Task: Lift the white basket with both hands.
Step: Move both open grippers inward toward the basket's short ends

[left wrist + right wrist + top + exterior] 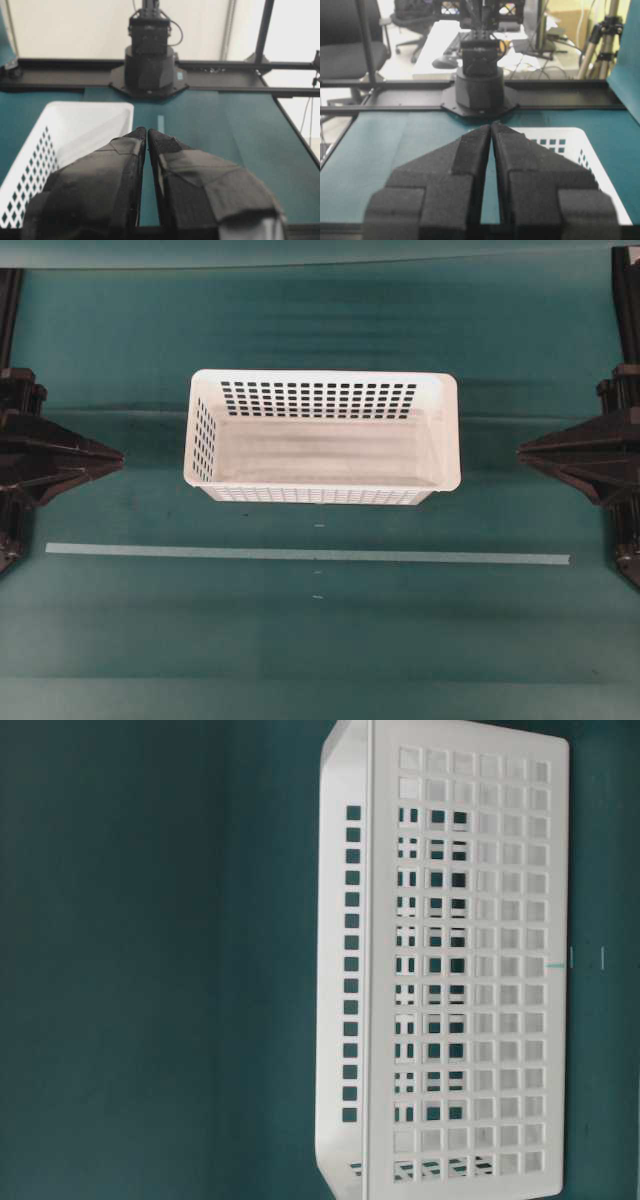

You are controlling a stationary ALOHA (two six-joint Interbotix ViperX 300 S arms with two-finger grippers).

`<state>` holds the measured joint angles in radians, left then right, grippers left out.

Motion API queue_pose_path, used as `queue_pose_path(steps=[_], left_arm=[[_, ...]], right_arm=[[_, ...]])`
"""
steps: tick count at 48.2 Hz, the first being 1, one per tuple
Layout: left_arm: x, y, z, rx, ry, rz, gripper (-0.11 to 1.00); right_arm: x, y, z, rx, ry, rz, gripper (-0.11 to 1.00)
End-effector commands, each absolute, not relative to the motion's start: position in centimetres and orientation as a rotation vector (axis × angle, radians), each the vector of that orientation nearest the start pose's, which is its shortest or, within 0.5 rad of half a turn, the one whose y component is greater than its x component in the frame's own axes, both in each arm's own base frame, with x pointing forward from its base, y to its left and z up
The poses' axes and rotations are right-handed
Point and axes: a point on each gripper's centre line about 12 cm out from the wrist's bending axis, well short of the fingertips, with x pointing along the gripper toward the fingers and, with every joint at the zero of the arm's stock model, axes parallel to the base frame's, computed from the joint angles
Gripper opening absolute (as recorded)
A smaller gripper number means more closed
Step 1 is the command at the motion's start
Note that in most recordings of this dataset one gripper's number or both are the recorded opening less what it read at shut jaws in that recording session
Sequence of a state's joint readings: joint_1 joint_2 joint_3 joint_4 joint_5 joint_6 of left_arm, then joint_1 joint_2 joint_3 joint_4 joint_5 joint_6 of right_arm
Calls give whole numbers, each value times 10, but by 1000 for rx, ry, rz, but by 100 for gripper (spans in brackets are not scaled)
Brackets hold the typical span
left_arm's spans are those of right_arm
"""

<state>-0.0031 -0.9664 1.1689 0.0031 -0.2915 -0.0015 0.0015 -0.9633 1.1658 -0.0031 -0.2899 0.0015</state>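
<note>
Overhead view first: the white basket (322,435) sits upright in the middle of my teal counter (130,340), long sides running left to right, its floor bare and the rows of slot holes showing along the far wall and left end. Just in front of it a pale tape strip (308,554) stretches across the counter, apart from the basket. My left tool (118,454) waits at the left edge, tip aimed at the basket's left end, well apart from it. My right tool (520,451) mirrors it at the right edge, also well apart. Neither touches the basket.

From my left wrist camera, the left tool's fingers (125,165) are pressed together at the tips, nothing between them, with the basket off to one side. Right wrist camera, same story: fingers (470,160) pressed together, pinching nothing, the basket's rim behind them. Across the counter I see the other arm's base (149,65) in each wrist shot.
</note>
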Motion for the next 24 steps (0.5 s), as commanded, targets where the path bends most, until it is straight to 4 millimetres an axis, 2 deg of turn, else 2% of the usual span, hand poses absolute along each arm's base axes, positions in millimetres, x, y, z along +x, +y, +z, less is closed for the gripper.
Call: queue_pose_path(steps=[1, 5, 9, 13, 24], left_arm=[[204, 2, 303, -23, -80, 6, 14], [205, 2, 306, -57, -72, 8, 14], [206, 3, 309, -87, -65, 11, 3], [206, 3, 312, -124, -59, 10, -1], [213, 7, 332, -295, -44, 27, -2]], right_arm=[[201, 0, 301, 21, -98, -2, 14], [201, -3, 299, 96, -89, -16, 18], [201, -7, 297, 217, -71, -44, 8], [202, -12, 294, 355, -26, -73, 3], [206, -30, 294, 630, 173, -196, 2]])
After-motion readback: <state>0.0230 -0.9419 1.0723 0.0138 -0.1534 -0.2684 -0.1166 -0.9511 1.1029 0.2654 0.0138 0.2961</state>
